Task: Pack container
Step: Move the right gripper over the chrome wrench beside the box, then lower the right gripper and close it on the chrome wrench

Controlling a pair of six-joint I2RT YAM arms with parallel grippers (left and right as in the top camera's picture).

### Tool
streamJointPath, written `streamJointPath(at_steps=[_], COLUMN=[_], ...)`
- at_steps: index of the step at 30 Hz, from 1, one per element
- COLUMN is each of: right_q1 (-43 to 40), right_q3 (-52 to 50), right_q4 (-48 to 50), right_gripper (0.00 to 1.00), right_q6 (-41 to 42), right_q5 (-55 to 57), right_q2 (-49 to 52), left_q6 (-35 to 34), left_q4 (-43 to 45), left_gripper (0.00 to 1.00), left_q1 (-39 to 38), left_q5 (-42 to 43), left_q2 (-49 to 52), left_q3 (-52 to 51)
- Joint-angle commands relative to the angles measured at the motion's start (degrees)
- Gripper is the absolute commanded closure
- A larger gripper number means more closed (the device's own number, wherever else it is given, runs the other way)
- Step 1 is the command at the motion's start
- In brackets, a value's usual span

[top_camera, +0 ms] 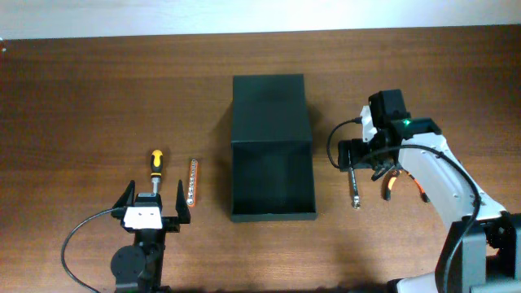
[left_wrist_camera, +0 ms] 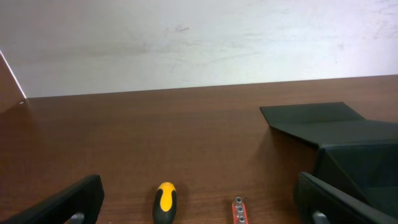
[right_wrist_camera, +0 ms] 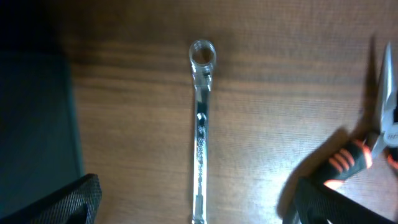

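Observation:
The container is a dark green-black square box in the table's middle, open, with its flap lid laid back away from me. My left gripper is open at the front left, just in front of a yellow-and-black screwdriver and a red bit holder; both show in the left wrist view, the screwdriver and the holder. My right gripper is open above a silver wrench, which lies between its fingers. Orange-handled pliers lie to the right.
The wrench and pliers lie on the wood right of the container. The container's wall is close on the left of the right gripper. A pale wall runs behind the table's far edge.

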Motion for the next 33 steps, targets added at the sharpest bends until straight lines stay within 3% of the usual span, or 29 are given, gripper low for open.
streamJointPath(at_steps=[1,33], right_q1=[0.3,0.3], right_q3=[-1.0,-5.7], right_q4=[-0.1,0.5], right_gripper=[0.01,0.01], right_q6=[-0.4,4.6], right_q5=[1.0,3.8], right_q2=[-0.3,1.5], left_q6=[-0.2,-0.2], left_q4=[-0.1,-0.1], left_gripper=[0.01,0.01], left_q1=[0.2,0.2], left_q5=[-0.2,-0.2], left_q2=[-0.5,-0.5], left_q3=[-0.3,-0.3])
